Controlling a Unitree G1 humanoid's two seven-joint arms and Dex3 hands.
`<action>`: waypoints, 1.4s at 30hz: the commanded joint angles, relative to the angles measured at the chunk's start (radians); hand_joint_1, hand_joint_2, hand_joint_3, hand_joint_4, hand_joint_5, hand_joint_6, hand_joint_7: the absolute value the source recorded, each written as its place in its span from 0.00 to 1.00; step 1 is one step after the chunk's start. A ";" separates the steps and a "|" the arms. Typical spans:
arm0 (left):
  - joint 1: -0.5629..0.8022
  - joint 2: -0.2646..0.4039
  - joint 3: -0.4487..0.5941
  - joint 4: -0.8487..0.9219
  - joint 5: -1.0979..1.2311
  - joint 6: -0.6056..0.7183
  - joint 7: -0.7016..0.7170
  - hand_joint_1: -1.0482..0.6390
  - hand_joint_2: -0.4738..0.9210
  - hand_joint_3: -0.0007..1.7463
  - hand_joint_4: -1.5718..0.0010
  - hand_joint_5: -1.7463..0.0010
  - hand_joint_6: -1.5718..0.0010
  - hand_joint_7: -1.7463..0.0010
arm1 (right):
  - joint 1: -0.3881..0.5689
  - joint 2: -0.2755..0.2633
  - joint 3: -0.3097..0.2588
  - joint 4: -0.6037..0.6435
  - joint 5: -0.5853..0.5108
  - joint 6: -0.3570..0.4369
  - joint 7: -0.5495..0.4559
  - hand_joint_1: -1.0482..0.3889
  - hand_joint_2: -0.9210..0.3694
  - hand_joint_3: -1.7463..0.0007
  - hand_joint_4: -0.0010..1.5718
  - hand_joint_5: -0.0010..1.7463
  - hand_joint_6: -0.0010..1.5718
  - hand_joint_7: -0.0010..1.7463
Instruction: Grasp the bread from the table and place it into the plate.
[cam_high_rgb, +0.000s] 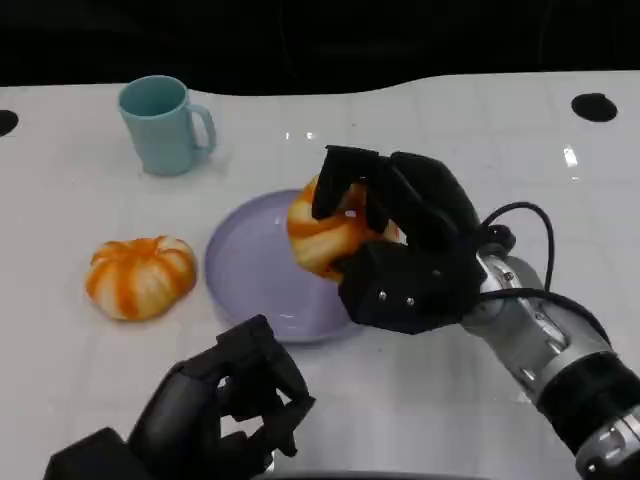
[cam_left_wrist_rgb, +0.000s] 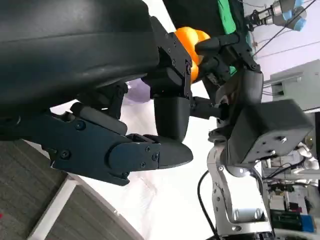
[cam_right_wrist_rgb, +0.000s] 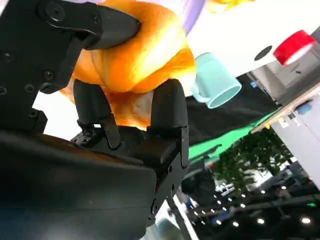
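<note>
My right hand (cam_high_rgb: 400, 235) grips an orange-and-white bread roll (cam_high_rgb: 322, 236) over the right side of the lavender plate (cam_high_rgb: 250, 275). In the right wrist view the bread (cam_right_wrist_rgb: 145, 55) sits between the black fingers (cam_right_wrist_rgb: 167, 107) of my right hand (cam_right_wrist_rgb: 100, 115). A second, pumpkin-shaped bread (cam_high_rgb: 140, 276) lies on the table left of the plate. My left hand (cam_high_rgb: 225, 405) hovers low at the table's near edge with its fingers curled and nothing in it. The left wrist view shows my left hand (cam_left_wrist_rgb: 125, 125), and beyond it my right hand (cam_left_wrist_rgb: 235, 85) holding the bread (cam_left_wrist_rgb: 192, 42).
A light blue mug (cam_high_rgb: 163, 125) stands at the back left, also seen as the mug (cam_right_wrist_rgb: 216, 85) in the right wrist view. Two dark round holes (cam_high_rgb: 594, 106) mark the white table's far corners. A cable (cam_high_rgb: 530, 240) loops off my right wrist.
</note>
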 joint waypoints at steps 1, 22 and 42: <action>0.010 0.009 0.003 -0.008 -0.004 -0.004 0.006 0.30 1.00 0.26 0.57 0.00 0.71 0.00 | -0.022 -0.001 -0.018 0.009 0.065 0.012 0.100 0.59 0.34 0.47 0.40 0.69 0.43 0.31; 0.010 0.011 0.006 -0.006 -0.011 -0.009 0.002 0.31 1.00 0.26 0.58 0.00 0.71 0.00 | 0.128 -0.165 0.014 -0.339 0.069 0.126 0.427 0.28 0.00 0.82 0.01 0.20 0.15 0.00; 0.009 0.017 0.007 -0.019 -0.002 0.007 0.009 0.30 1.00 0.26 0.58 0.00 0.71 0.00 | 0.590 -0.285 -0.138 -0.825 0.183 0.002 0.393 0.38 0.00 0.87 0.11 0.50 0.29 0.07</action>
